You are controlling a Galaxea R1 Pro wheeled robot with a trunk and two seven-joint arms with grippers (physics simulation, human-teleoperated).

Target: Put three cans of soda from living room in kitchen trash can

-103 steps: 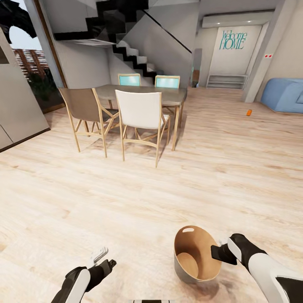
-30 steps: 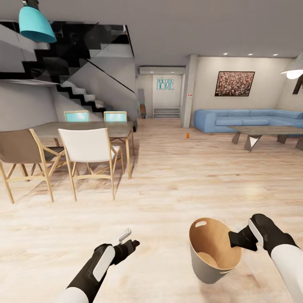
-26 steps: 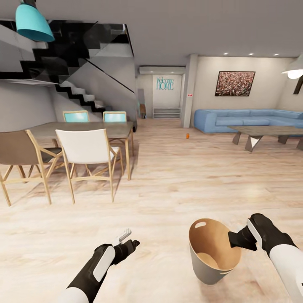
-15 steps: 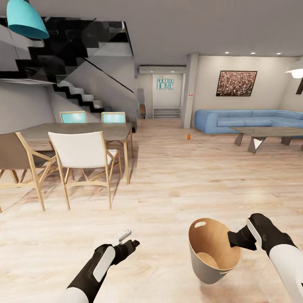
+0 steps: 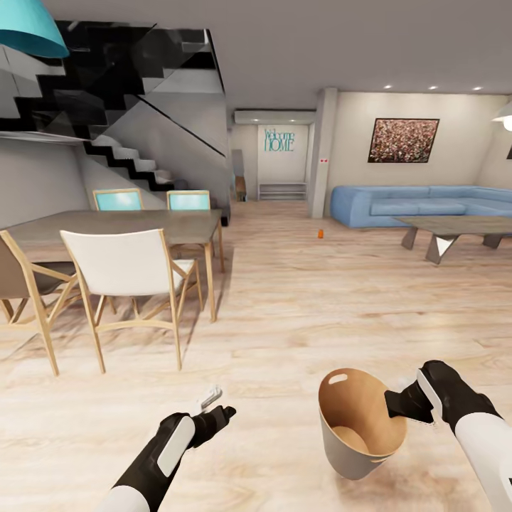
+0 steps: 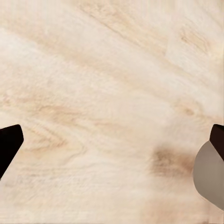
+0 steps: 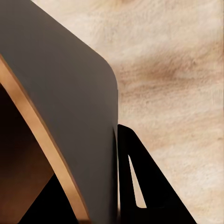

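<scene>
**Rolling toward the living room, bucket in hand**

I'm carrying the tash can [image 5: 359, 427] with me, my right pincer [image 5: 398, 405] clamped on its rim: one finger [image 7: 149, 186] lies against the grey outer wall in the right wrist view, the other is down inside. The bucket looks empty, tan inside, its oval handle hole on the far side.

What has changed over the last few seconds: the whole head view has lifted and swung, so that is my camera and base moving, not the furniture. The dining table [image 5: 121, 226] and white chair [image 5: 128, 267] have slid toward the left edge, and the blue sofa [image 5: 419, 205] and low grey surface [image 5: 455, 226] are now ahead on the right. My arms have shifted too, a little higher and further right in the head view.

One orange can of soda [image 5: 321, 233] stands on the wood floor [image 5: 299, 313], well ahead near the sofa's end. I judge I'm taking the bin to the cans; none is collected yet.

My left pincer [image 5: 213, 404] hangs empty, its fingers spread wide in the left wrist view.

On the far wall, teal lettering [image 5: 279, 139] reads "Welcome HOME"
</scene>
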